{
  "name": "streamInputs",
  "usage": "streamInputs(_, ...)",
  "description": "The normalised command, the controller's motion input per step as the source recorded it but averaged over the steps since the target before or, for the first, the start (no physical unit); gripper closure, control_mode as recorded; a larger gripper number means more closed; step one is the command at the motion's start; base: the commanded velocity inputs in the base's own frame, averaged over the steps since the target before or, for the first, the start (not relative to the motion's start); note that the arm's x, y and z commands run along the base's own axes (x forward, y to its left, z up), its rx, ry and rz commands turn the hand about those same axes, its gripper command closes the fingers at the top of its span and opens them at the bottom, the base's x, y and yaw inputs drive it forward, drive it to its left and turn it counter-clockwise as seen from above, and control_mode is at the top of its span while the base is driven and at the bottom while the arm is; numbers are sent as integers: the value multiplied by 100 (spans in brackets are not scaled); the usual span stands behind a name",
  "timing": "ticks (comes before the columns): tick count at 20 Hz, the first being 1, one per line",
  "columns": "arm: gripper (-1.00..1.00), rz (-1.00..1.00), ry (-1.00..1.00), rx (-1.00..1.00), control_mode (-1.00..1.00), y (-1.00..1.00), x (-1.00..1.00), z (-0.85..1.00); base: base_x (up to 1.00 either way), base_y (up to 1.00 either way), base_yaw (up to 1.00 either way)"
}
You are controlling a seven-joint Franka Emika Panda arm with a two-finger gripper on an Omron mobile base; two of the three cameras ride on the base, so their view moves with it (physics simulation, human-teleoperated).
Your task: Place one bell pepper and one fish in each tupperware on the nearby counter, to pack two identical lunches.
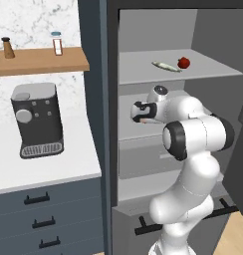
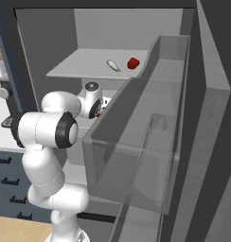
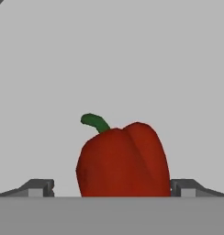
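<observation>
A red bell pepper (image 3: 123, 160) with a green stem stands on a grey fridge shelf, right in front of my gripper (image 3: 112, 189). The jaws are open, one fingertip on each side of it; the right one looks close to its skin and the left one stands apart. My gripper (image 1: 136, 113) reaches in over the middle shelf, gripper (image 2: 101, 110). On the top shelf lie a pale fish (image 1: 166, 66) and a second red bell pepper (image 1: 183, 63), the same fish (image 2: 112, 65) and pepper (image 2: 133, 63). The white counter (image 1: 49, 169) runs to the left. The tupperware is out of view.
A dark coffee machine (image 1: 38, 119) stands on the counter under a wooden wall shelf (image 1: 41, 61) with small bottles. The open fridge door (image 2: 155, 137) with its clear bins swings out on the right, close beside the arm. A fridge drawer (image 1: 143, 159) sits below the shelves.
</observation>
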Motion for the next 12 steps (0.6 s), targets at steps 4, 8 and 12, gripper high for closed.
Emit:
streamInputs(4,-100,0,0,0,-100,0,6,0,0,0,0)
streamInputs(8,100,0,0,0,-100,0,23,0,0,0,0)
streamInputs(12,100,0,0,0,-100,0,14,0,0,0,0)
